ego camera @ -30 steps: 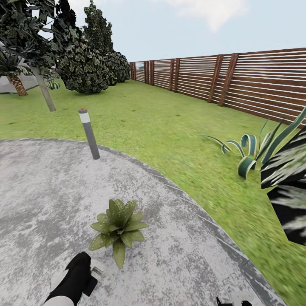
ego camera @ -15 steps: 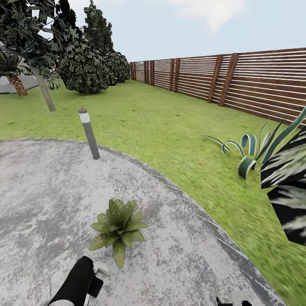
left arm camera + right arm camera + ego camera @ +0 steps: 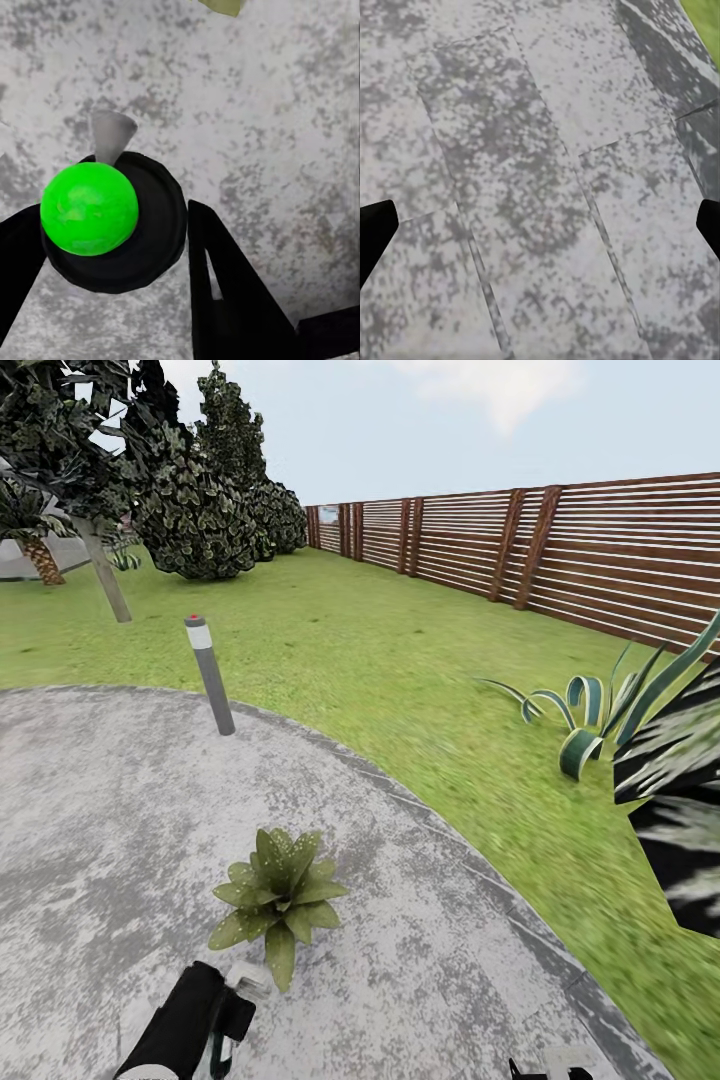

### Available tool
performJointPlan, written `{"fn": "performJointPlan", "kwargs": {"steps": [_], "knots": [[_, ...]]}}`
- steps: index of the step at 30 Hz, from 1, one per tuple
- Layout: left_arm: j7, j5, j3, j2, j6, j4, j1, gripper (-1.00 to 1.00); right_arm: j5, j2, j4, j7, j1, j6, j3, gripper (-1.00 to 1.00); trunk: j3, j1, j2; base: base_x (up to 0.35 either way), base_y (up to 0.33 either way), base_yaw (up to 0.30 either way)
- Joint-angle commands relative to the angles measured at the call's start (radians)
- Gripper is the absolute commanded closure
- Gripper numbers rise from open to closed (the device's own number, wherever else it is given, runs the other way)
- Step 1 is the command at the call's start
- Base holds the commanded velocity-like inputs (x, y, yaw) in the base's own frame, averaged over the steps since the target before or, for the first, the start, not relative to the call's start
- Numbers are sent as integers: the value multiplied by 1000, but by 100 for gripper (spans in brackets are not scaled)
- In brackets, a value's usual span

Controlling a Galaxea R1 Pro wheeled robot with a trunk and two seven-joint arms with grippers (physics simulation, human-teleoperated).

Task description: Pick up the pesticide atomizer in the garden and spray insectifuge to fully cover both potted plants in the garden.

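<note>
One potted plant [image 3: 278, 895], a low rosette of broad green leaves, stands on the mottled grey paving [image 3: 90, 830] of the garden. Just short of it my left gripper [image 3: 226, 1022] is shut on the pesticide atomizer [image 3: 247, 978], whose pale grey trigger head points toward the plant's nearest leaves. In the left wrist view the atomizer [image 3: 112, 217] shows end-on as a dark round body with a bright green cap and a grey nozzle, between my black fingers [image 3: 225, 285]. A leaf tip [image 3: 221, 6] reaches into that view. My right gripper [image 3: 540, 225] hangs open over bare paving.
A grey bollard light [image 3: 210, 675] stands at the paving's far edge. A striped agave [image 3: 590, 725] and a dark striped leaf mass [image 3: 675, 810] sit on the lawn at the right. A brown slat fence [image 3: 560, 550] bounds the back right; trees [image 3: 190, 500] stand at the back left.
My left arm has shifted to the right and turned, bringing the atomizer's trigger head closer to the plant's front leaves. The camera and the right arm have not moved.
</note>
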Motion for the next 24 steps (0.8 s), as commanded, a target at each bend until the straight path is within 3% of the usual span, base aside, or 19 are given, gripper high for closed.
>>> {"fn": "performJointPlan", "kwargs": {"steps": [1,2,5,8,9,10,11,12,13,18,24], "knots": [[-8,9,5,-2,-5,-6,-1,100,-9,0,0,-3,0,-3,9,-100,-1,0,0,0,0,0],[-7,35,5,-2,-9,-15,-1,100,-9,0,1,-4,0,-3,9,-100,-1,0,0,0,0,0],[-6,52,11,4,-6,-77,0,100,-9,0,0,-4,0,-3,9,-100,-1,0,0,0,0,0],[-7,31,-7,5,8,-90,0,100,-9,0,0,-3,0,-3,9,-100,-1,0,0,0,0,0],[-8,13,-29,3,33,-89,-1,100,-9,0,0,-3,0,-3,9,-100,-1,0,0,0,0,0],[-10,-15,-90,1,105,-89,-2,100,-9,0,0,-3,0,-3,9,-100,-1,0,0,0,0,0],[-11,-24,-127,0,144,-93,-3,100,-9,0,0,-3,0,-3,9,-100,-1,0,0,0,0,0],[-15,-27,-222,-2,226,-99,-3,100,-9,0,0,-3,0,-3,9,-100,-1,0,0,0,0,0],[-19,-9,-265,-1,258,-101,-2,100,-10,0,0,-3,0,-3,9,-100,-1,0,0,0,0,0],[-22,78,-291,9,270,-101,7,100,-9,0,0,-3,0,-3,9,-100,-1,0,0,0,0,0],[-21,106,-301,-14,273,-123,-15,100,-9,0,0,-3,0,-3,9,-100,-1,0,0,0,0,0]]}}
